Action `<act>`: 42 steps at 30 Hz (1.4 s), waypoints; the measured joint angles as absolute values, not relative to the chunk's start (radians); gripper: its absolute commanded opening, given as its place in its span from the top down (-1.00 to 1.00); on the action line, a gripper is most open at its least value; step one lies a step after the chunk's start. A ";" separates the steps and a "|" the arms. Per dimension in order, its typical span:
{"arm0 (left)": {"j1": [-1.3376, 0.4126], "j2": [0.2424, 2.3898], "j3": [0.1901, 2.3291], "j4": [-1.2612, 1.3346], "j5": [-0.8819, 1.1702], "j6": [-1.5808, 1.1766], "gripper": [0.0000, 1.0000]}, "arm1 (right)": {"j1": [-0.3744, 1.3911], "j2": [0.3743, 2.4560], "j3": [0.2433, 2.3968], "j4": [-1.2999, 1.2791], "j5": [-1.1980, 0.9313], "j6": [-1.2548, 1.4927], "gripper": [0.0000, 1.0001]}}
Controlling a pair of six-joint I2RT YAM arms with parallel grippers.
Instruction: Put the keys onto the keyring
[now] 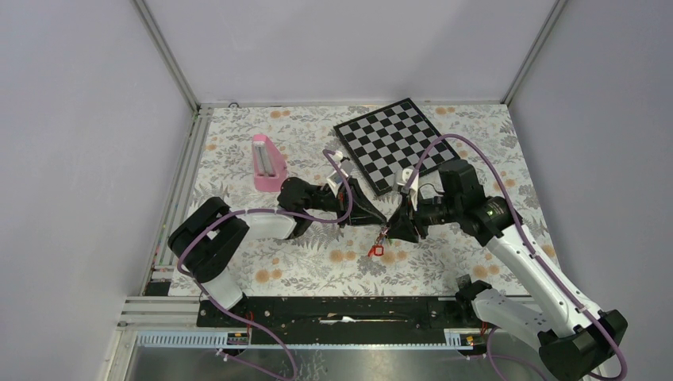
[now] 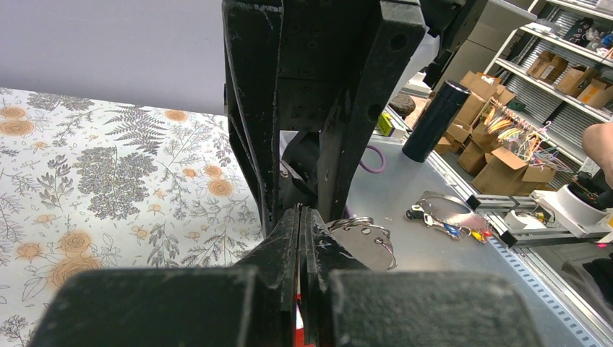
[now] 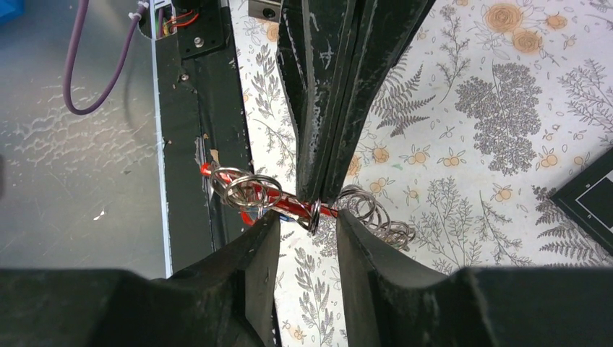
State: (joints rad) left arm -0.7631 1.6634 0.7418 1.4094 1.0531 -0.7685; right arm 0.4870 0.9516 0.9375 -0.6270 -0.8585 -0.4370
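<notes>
so, table: floral-print table top [image 1: 238, 270], grey ferns and orange blooms, with both arms reaching to its middle.
board: black-and-white chequered square board [image 1: 389, 143] lies flat at the far side, turned corner-on, behind the two wrists.
block: pink oblong plastic block [image 1: 266, 163] lies far left, well apart from the grippers.
left gripper [image 3: 320, 199]: fingers clenched flat together, nipping the red side of the keyring at their tips.
right gripper [image 3: 307, 225]: fingers parted, tip to tip with the left one; one ring hangs in the gap, and i cannot tell whether a pad touches it.
keyring [image 3: 211, 172]: long loop, its red bar held above the cloth and slanting across the right wrist view; in the top view red dangles just under where the grippers meet.
rings: silver metal split rings [image 3: 249, 191] are threaded on the red bar on one side of the left fingers; more bunch on the other side [image 3: 376, 217].
</notes>
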 measured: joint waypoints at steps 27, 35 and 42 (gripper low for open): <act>-0.758 1.663 0.742 1.395 1.046 -0.708 1.00 | 0.443 0.961 0.902 -0.537 -0.929 -0.339 0.11; -0.755 1.663 0.742 1.389 1.047 -0.707 1.00 | 0.442 0.962 0.894 -0.524 -0.912 -0.331 0.30; -0.753 1.663 0.741 1.390 1.047 -0.707 1.00 | 0.442 0.959 0.893 -0.530 -0.908 -0.344 0.55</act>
State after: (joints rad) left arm -0.7532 1.6634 0.7414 1.3895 1.0466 -0.7074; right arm 0.4419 0.9588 0.8932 -0.5301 -0.9081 -0.3439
